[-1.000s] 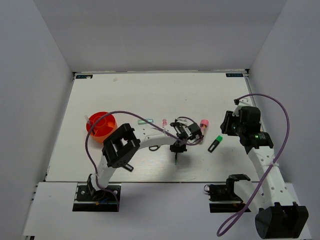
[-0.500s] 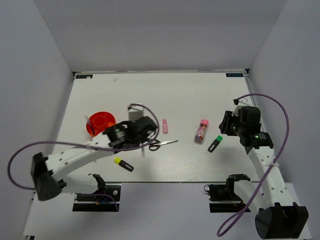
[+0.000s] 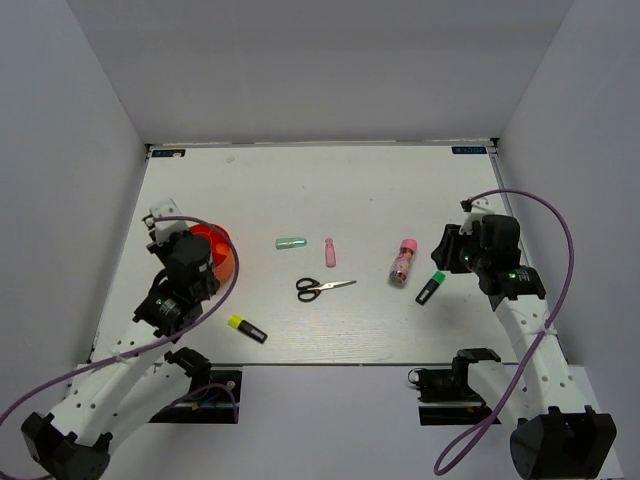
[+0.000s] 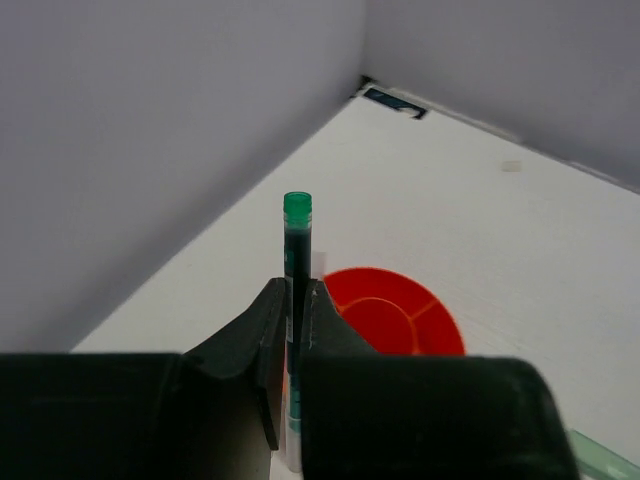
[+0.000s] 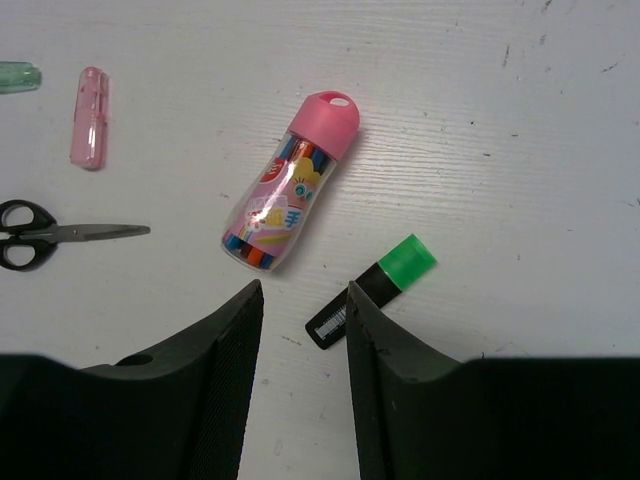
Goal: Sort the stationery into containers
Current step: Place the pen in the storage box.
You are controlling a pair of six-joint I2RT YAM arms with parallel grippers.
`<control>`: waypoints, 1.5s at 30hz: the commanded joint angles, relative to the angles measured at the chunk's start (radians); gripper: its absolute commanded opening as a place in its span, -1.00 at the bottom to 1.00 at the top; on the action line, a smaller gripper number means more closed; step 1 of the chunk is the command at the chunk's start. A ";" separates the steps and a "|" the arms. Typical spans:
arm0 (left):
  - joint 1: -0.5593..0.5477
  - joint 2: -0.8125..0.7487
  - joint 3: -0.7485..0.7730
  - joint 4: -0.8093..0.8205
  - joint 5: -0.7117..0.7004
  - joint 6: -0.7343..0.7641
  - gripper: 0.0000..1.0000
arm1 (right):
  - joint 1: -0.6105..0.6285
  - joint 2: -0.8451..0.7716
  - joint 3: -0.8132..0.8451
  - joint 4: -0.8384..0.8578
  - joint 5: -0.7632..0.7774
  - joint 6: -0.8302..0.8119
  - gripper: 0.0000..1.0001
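My left gripper (image 4: pixel 295 290) is shut on a thin dark pen (image 4: pixel 297 235) with a green end, which stands upright between the fingers. It hangs beside the near-left rim of the round orange-red container (image 4: pixel 400 310), seen as container (image 3: pixel 212 250) from above, with the left gripper (image 3: pixel 168 238) at its left edge. My right gripper (image 5: pixel 303 295) is open above the table. A black green-capped marker (image 5: pixel 375 288) lies just past its right finger. The pink-capped tube (image 5: pixel 290 190) lies ahead of it. Scissors (image 3: pixel 322 288) lie mid-table.
A mint stick (image 3: pixel 290 243) and a pink bottle (image 3: pixel 330 251) lie behind the scissors. A yellow-capped marker (image 3: pixel 246 328) lies near the front edge, right of the left arm. White walls enclose the table on three sides, and the left wall is close to the container.
The left arm swung from the middle of the table back to the left, carrying the pen to the container and uncovering the scissors. The right arm barely moved.
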 commanded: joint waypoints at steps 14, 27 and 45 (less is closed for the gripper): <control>0.622 0.214 0.001 -0.001 0.525 -0.179 -1.00 | -0.002 0.003 -0.028 0.060 -0.072 -0.033 -0.15; 0.633 0.316 0.012 0.095 0.584 -0.179 -1.00 | -0.002 0.023 -0.028 0.066 -0.069 -0.043 -0.15; 0.661 0.359 -0.059 0.255 0.622 -0.113 -1.00 | -0.002 0.035 -0.031 0.066 -0.069 -0.044 -0.15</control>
